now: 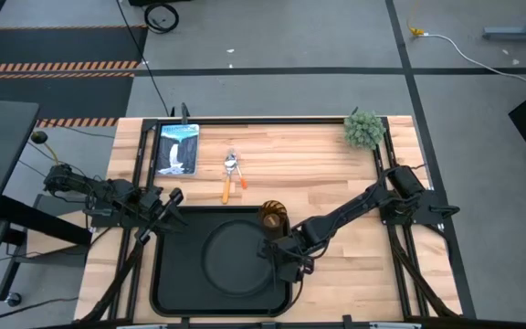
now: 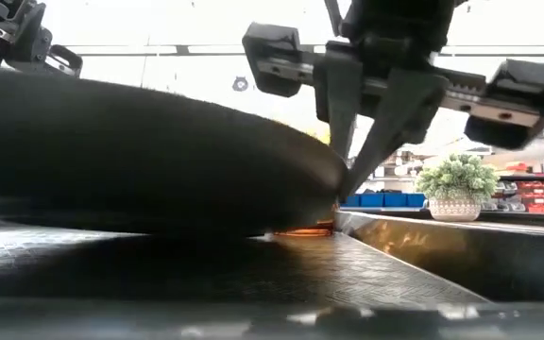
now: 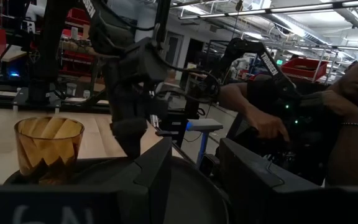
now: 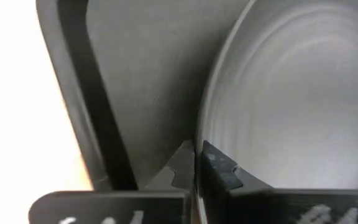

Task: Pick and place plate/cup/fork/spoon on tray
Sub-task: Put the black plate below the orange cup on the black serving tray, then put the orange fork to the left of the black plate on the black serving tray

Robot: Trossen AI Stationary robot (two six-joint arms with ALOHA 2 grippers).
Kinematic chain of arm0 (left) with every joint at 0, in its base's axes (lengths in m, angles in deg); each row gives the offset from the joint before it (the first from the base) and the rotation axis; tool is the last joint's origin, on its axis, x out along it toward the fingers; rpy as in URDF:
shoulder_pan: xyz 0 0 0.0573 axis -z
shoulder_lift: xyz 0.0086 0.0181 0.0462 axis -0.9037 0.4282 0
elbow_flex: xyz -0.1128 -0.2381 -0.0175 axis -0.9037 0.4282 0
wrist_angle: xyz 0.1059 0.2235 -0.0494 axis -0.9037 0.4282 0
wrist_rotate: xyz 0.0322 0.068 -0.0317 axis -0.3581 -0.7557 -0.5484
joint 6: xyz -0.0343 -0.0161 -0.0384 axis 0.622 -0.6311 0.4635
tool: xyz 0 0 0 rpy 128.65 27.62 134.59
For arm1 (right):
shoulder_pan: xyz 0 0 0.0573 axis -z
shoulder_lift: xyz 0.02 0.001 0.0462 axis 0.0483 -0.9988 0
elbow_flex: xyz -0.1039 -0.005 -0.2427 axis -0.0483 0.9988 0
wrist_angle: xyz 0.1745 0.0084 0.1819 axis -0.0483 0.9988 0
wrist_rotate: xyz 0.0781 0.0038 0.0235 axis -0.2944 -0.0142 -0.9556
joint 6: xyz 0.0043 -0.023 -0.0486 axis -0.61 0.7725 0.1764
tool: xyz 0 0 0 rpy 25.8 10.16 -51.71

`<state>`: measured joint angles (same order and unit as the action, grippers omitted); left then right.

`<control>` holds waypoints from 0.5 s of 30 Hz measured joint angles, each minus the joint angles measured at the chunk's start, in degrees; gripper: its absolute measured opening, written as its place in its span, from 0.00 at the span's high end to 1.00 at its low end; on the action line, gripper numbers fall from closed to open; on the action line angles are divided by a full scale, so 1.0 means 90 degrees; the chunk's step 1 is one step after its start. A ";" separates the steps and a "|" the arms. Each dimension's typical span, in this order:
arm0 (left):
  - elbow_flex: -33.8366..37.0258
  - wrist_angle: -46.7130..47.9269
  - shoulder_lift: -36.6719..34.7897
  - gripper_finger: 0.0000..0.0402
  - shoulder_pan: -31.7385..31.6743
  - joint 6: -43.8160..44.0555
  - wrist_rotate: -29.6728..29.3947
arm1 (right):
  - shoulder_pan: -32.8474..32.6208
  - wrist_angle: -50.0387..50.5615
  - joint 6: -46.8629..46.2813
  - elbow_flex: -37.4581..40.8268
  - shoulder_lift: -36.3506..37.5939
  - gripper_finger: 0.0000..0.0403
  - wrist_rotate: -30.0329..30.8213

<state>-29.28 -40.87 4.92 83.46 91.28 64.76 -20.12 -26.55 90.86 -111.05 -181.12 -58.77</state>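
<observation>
The round black plate (image 1: 236, 256) is over the floor of the large black tray (image 1: 173, 283), near the table's front edge. My right gripper (image 1: 279, 250) is shut on the plate's right rim; it also shows in the low view (image 2: 343, 194). The amber cup (image 1: 273, 217) stands upright in the tray's far right corner, and also shows in the left wrist view (image 3: 47, 146). My left gripper (image 1: 173, 196) is open and empty over the tray's far left corner. A fork and a spoon with orange handles (image 1: 231, 174) lie on the wood farther back. My right gripper pinches the plate's right rim (image 4: 199, 134) between its two fingers, one finger (image 4: 219, 169) inside the plate and one (image 4: 178, 165) outside. The fingers point steeply down from above. In the low view the held rim (image 2: 333, 189) stands slightly above the tray floor.
A picture card (image 1: 176, 148) lies at the far left of the table and a small potted plant (image 1: 363, 128) stands at the far right corner. A person (image 3: 328, 93) sits in front of the table. Bare wood lies to the right of the tray.
</observation>
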 joint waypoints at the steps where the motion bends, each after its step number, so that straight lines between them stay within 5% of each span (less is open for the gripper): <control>1: 0.0000 0.0000 0.0000 0.65 0.0002 0.0000 0.0000 | -0.0017 0.0000 -0.0001 0.0040 0.0000 0.93 0.0014; 15: 0.0000 0.0002 0.0000 0.65 0.0002 0.0000 0.0000 | -0.0111 0.0356 -0.1313 -0.0032 0.0333 0.68 0.0411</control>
<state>-29.28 -40.85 4.92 83.47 91.28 64.76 -21.12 -23.35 79.05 -111.33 -178.13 -55.07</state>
